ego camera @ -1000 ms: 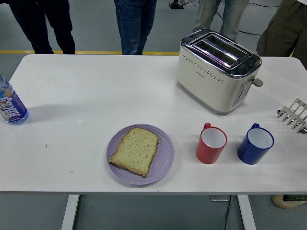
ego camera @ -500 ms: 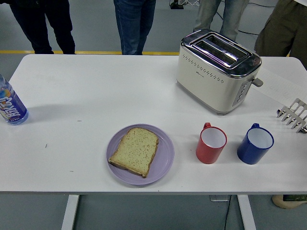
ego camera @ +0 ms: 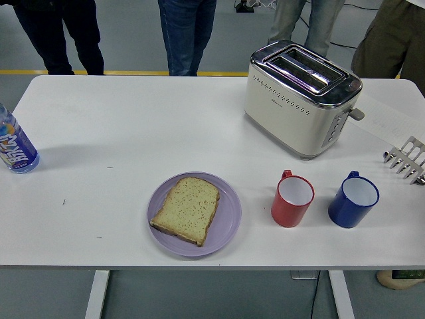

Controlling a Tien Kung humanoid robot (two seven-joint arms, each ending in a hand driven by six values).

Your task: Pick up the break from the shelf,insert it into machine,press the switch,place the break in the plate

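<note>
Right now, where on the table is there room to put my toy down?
The biggest bare patch lies between the water bottle at the left edge, the purple plate holding the bread slice, and the toaster. The right side is crowded: red mug, blue mug and metal rack sit close together.

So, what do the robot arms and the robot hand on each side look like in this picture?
Neither arm nor robot hand appears in the head view, so their look cannot be described. The frame shows the white table with the toaster, the slice of bread on the purple plate, and people standing behind in dark trousers and jeans.
</note>
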